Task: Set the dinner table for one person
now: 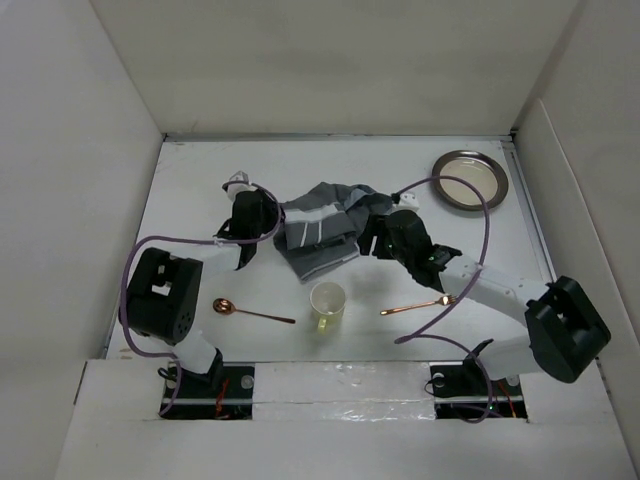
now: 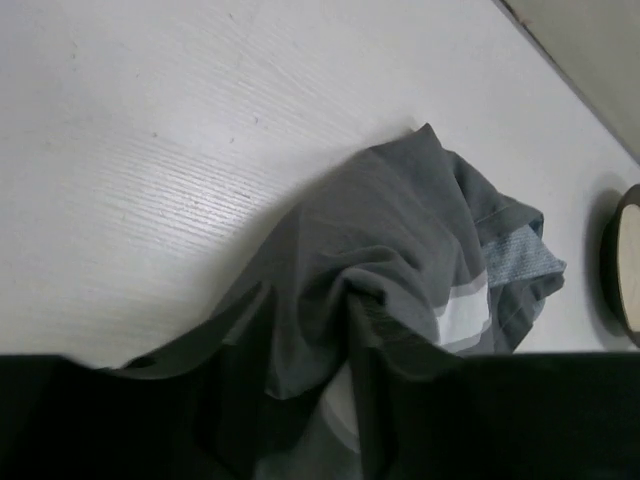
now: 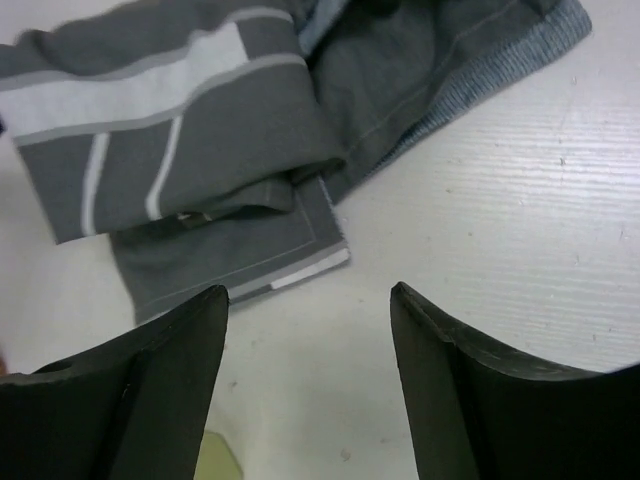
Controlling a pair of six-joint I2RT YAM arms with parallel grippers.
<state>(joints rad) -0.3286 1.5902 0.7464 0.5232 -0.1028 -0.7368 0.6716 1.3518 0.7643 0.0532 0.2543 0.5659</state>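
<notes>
Right end effector [image 3: 308, 300]: fingers spread wide, nothing between them. It hangs well above bare worktop [image 1: 200, 200], beside the near right edge of the cloth mat [image 1: 320, 235]. Likely just let go of the cloth and moving away.

Left end effector [image 2: 352, 415]: mat fabric is bunched up between its dark fingers at the mat's left side. You cannot tell if the jaws clamp it or sit loose around it. Check before you pull.

The two arms flank the mat, which looks like a two-handed spread. The mat is crumpled and folded over itself, stripes doubled, so it is not flat yet.

The worktop is the white surface under everything, filling the walled bay ahead of the arm bases.

Containers:
- The cup [image 1: 327, 305] stands upright near the front edge, between the spoon [image 1: 250, 311] on its left and the fork [image 1: 415, 306] on its right. It looks empty, and it is close to the mat's near corner, so mind it when the cloth moves.
- The metal plate [image 1: 470, 180] is at the far right corner with nothing on it, well apart from the mat.

Judged stage: mat layout, with the dishes not yet placed.
</notes>
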